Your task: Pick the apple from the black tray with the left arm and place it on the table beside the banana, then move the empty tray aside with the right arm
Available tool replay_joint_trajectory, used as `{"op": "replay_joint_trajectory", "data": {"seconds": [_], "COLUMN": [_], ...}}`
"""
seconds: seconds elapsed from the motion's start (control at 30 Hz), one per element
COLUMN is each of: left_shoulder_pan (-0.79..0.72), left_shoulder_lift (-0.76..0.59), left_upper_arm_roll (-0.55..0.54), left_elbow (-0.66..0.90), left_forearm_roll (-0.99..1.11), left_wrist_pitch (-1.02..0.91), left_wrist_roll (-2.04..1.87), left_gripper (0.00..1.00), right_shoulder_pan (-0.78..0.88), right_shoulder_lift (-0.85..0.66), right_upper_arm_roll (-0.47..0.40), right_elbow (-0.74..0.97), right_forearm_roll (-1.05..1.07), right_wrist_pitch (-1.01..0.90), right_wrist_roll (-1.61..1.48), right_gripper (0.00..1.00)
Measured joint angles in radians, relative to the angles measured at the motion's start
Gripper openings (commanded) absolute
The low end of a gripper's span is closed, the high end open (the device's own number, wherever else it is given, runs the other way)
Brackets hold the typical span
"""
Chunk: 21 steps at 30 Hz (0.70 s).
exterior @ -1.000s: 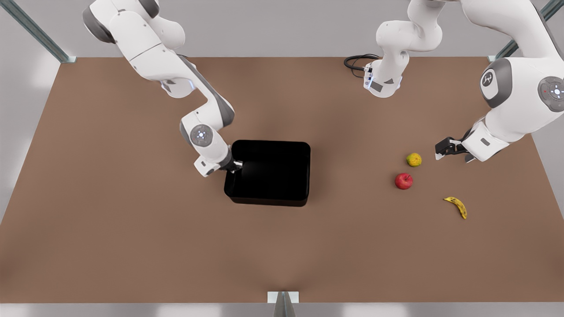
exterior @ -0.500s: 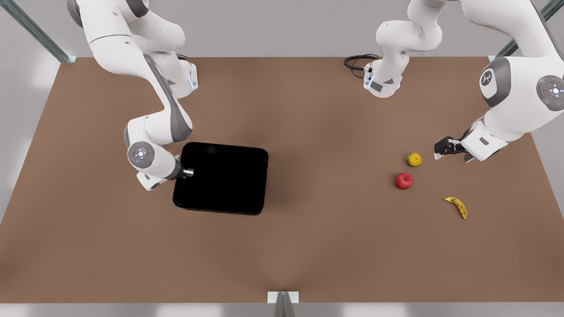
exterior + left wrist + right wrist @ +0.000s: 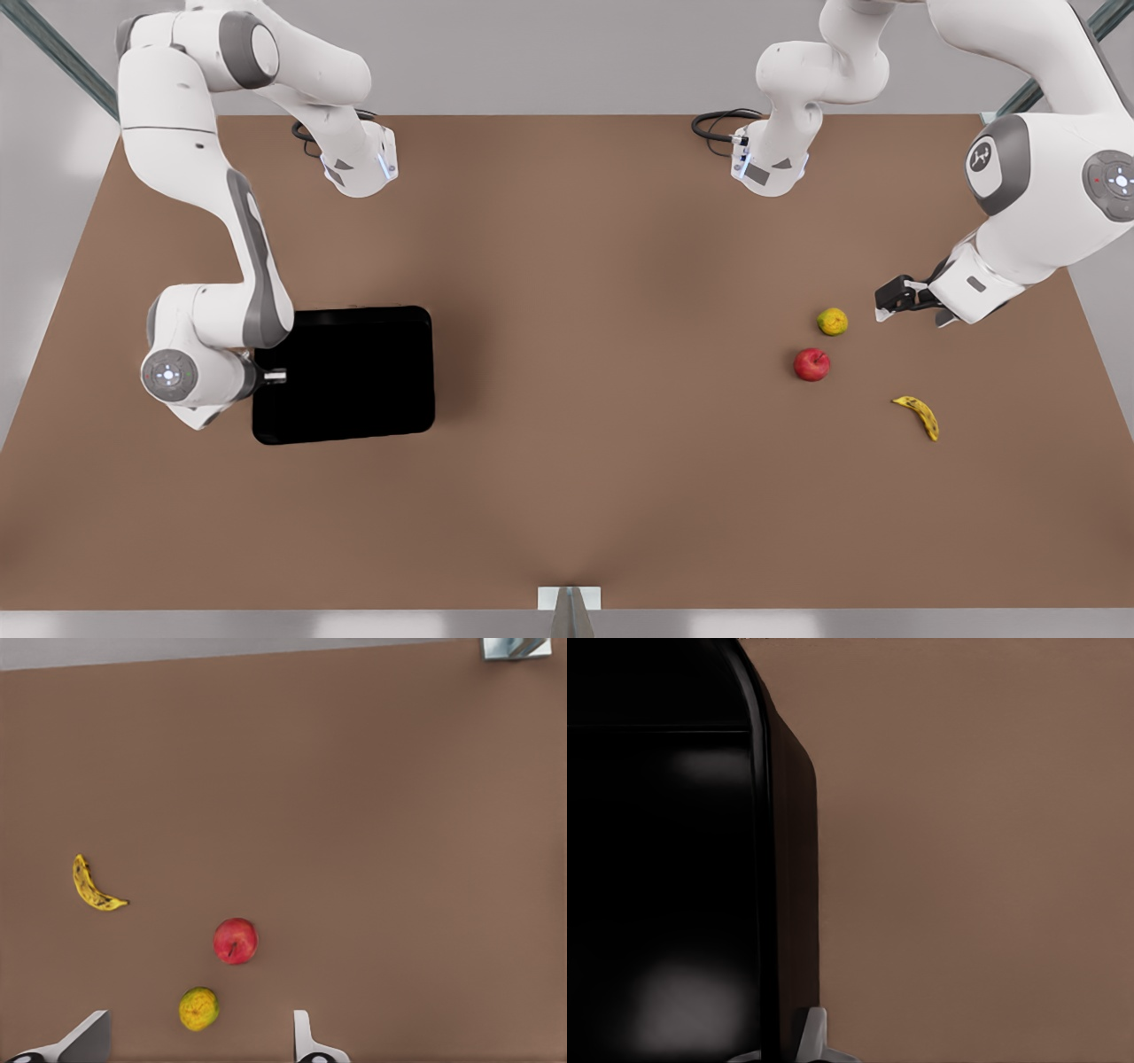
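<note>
Above the brown counter (image 3: 567,496) hangs the black tray (image 3: 345,377) at the front view's left, its wall clenched by the right end effector (image 3: 276,377). Well apart, the apple (image 3: 811,364) lies between a yellow-green fruit (image 3: 832,321) and the banana (image 3: 918,416); the left end effector (image 3: 886,301), fingers spread, hovers nearby.

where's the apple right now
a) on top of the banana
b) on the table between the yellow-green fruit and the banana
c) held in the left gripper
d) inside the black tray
b: the apple sits on the bare table, near the yellow-green fruit and banana, far from the black tray.
</note>
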Motion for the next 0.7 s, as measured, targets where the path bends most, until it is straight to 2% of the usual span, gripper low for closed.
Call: {"op": "replay_joint_trajectory", "data": {"seconds": [0.3,0.33,0.4,0.43,0.5,0.53,0.57,0.7], "left_shoulder_pan": [-0.021,-0.024,-0.026,-0.025,-0.02,-0.017,-0.013,-0.006], "left_shoulder_lift": [0.001,0.002,0.004,0.005,0.005,0.006,0.006,0.004], "left_upper_arm_roll": [-0.027,-0.027,-0.027,-0.027,-0.027,-0.027,-0.027,-0.027], "left_elbow": [0.005,0.005,0.005,0.005,0.005,0.005,0.005,0.005], "left_forearm_roll": [0.04,0.042,0.044,0.045,0.046,0.046,0.047,0.051], "left_wrist_pitch": [0.008,0.008,0.009,0.009,0.01,0.01,0.01,0.01], "left_wrist_roll": [-0.008,-0.01,-0.013,-0.014,-0.017,-0.018,-0.019,-0.024], "left_gripper": [1.0,1.0,1.0,1.0,1.0,1.0,1.0,1.0], "right_shoulder_pan": [-0.005,-0.005,-0.005,-0.005,-0.006,-0.007,-0.007,-0.006], "right_shoulder_lift": [0.157,0.163,0.173,0.177,0.18,0.18,0.178,0.125], "right_upper_arm_roll": [-0.033,-0.035,-0.038,-0.038,-0.039,-0.039,-0.04,-0.039], "right_elbow": [0.099,0.102,0.104,0.105,0.106,0.107,0.107,0.119], "right_forearm_roll": [-0.004,-0.004,-0.009,-0.014,-0.024,-0.03,-0.035,-0.024], "right_wrist_pitch": [0.012,0.013,0.015,0.016,0.018,0.019,0.02,0.009], "right_wrist_roll": [-0.122,-0.132,-0.15,-0.156,-0.167,-0.17,-0.173,-0.192], "right_gripper": [0.07,0.13,0.46,0.51,0.85,0.94,1.0,1.0]}}
